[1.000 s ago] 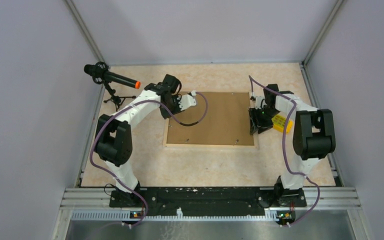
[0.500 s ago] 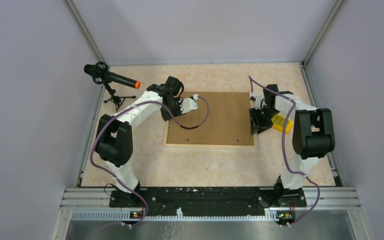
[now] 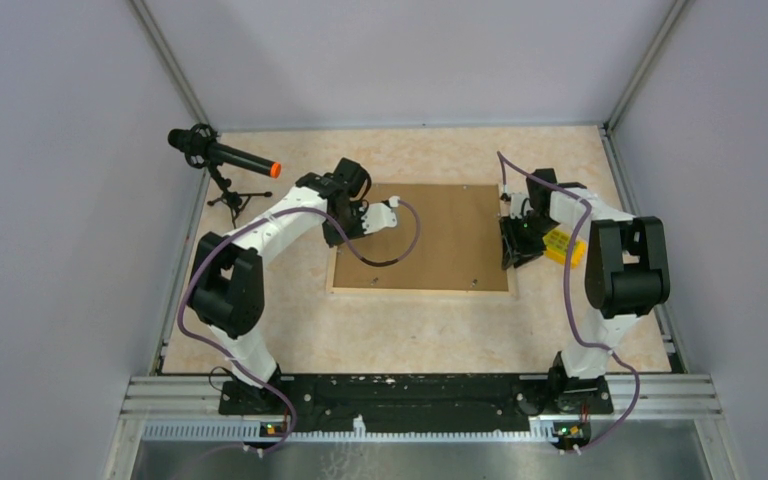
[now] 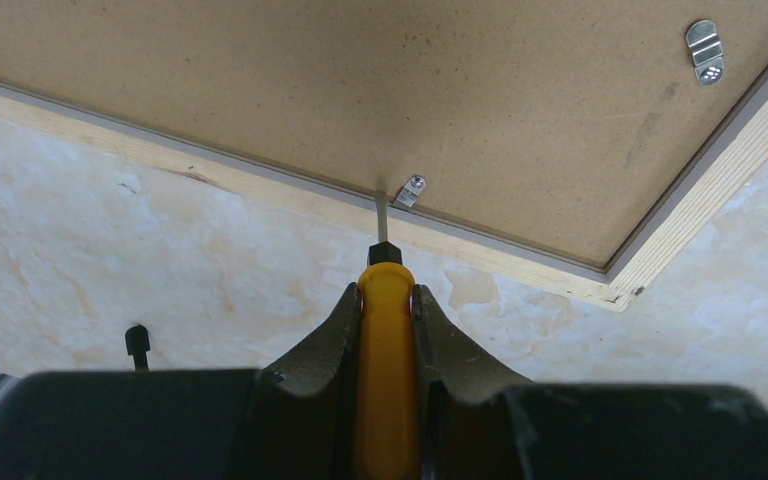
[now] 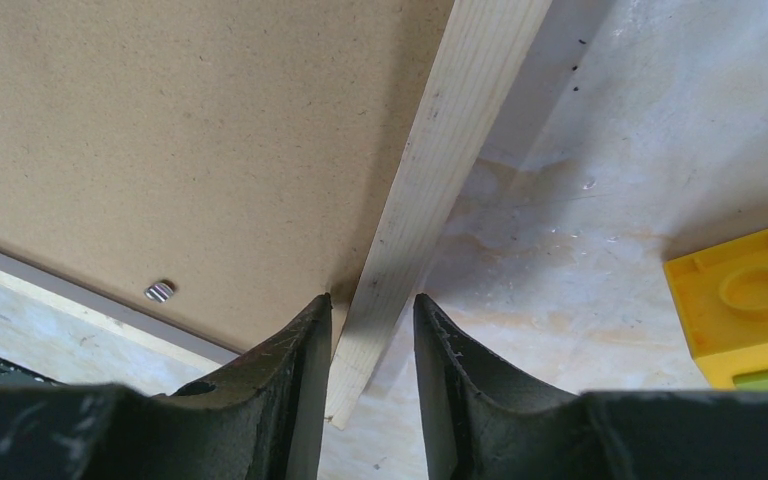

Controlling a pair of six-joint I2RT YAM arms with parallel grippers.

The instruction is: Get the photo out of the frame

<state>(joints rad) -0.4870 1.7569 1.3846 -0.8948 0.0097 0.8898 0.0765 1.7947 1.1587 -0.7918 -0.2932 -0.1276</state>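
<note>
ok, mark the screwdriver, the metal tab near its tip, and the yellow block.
screwdriver (image 4: 387,340): left wrist view, on its yellow handle.
metal tab (image 4: 410,189): left wrist view, on its middle.
yellow block (image 5: 755,290): right wrist view, on its round stud.

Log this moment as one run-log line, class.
left end effector: grips screwdriver, tip beside tab | right end effector: straddles frame edge | frame: back up

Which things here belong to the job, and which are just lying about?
In use: frame, face down; screwdriver in the left hand; metal tab at its tip; right hand astride the frame's edge.
Lying about: yellow block; microphone on its stand.
</note>
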